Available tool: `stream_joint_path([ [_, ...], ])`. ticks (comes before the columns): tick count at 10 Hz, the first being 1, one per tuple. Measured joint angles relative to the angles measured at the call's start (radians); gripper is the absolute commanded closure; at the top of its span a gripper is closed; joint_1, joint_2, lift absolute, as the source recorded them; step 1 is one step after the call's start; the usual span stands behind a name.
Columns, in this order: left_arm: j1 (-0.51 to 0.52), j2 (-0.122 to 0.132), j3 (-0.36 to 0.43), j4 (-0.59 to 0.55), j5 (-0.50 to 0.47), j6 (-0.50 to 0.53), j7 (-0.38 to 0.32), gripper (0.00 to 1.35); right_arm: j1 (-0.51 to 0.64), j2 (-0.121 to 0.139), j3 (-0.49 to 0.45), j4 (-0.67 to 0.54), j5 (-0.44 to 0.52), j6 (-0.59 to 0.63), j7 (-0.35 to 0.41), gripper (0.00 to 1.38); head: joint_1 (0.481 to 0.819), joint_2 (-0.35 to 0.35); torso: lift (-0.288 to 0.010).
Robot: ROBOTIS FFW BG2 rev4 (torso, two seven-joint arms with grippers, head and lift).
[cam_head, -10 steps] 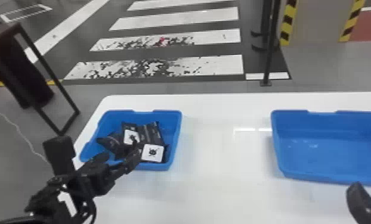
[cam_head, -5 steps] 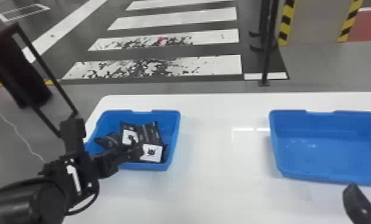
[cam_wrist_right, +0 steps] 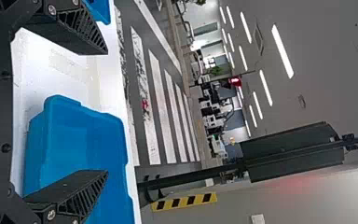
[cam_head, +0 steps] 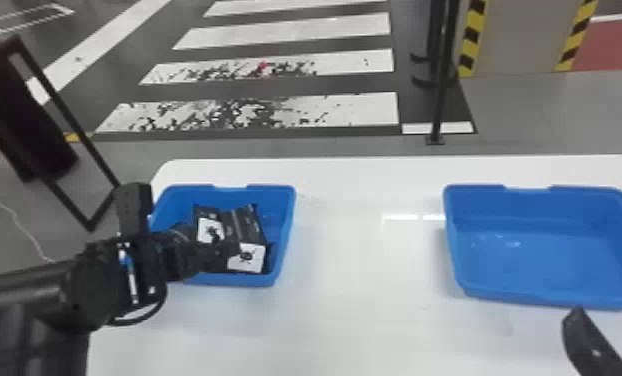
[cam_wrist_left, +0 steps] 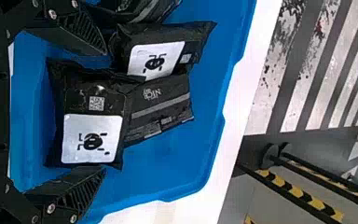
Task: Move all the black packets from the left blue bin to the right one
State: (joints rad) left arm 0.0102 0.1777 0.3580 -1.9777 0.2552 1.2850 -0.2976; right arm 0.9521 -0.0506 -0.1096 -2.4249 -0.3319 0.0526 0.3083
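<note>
White surface [cam_head: 365,310] spans the lower frame; at centre left, the left claw [cam_wrist_left: 105,111] is released, nearest black packet [cam_wrist_left: 93,137] lying between its spread fingers.

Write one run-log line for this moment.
left end effector: open, over shiny black packets | packets: inside left blue plastic bin | right end effector: open, near right blue plastic bin

My left arm [cam_head: 30,295] reaches in from the head view's left edge, the left gripper [cam_head: 217,256] open, its two flat black fingers spread wide. My right gripper [cam_head: 592,342], at the lower right corner, is open too.
</note>
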Motion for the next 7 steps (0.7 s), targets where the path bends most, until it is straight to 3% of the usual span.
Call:
stream_joint_path([
  [1,-0.023,0.005,-0.005,0.024,-0.004,0.023,0.0,0.19,-0.001,0.0,0.0,0.002,-0.002,0.001,0.0,0.11,0.695,0.199,-0.14],
  [2,-0.043,0.008,-0.01,0.05,-0.004,0.039,0.0,0.3,-0.003,0.0,0.001,0.003,-0.003,0.002,0.0,0.11,0.695,0.197,-0.14],
  [4,-0.077,0.014,-0.029,0.119,-0.001,0.045,-0.015,0.76,-0.007,0.0,0.002,0.007,-0.006,0.004,0.0,0.11,0.695,0.183,-0.14],
  [6,-0.092,0.014,-0.038,0.163,-0.011,0.063,-0.014,0.82,-0.008,0.0,0.003,0.012,-0.014,0.004,0.0,0.11,0.695,0.182,-0.14],
  [7,-0.097,0.014,-0.041,0.181,-0.018,0.073,-0.016,1.26,-0.01,0.0,0.003,0.013,-0.016,0.004,0.0,0.11,0.695,0.182,-0.14],
])
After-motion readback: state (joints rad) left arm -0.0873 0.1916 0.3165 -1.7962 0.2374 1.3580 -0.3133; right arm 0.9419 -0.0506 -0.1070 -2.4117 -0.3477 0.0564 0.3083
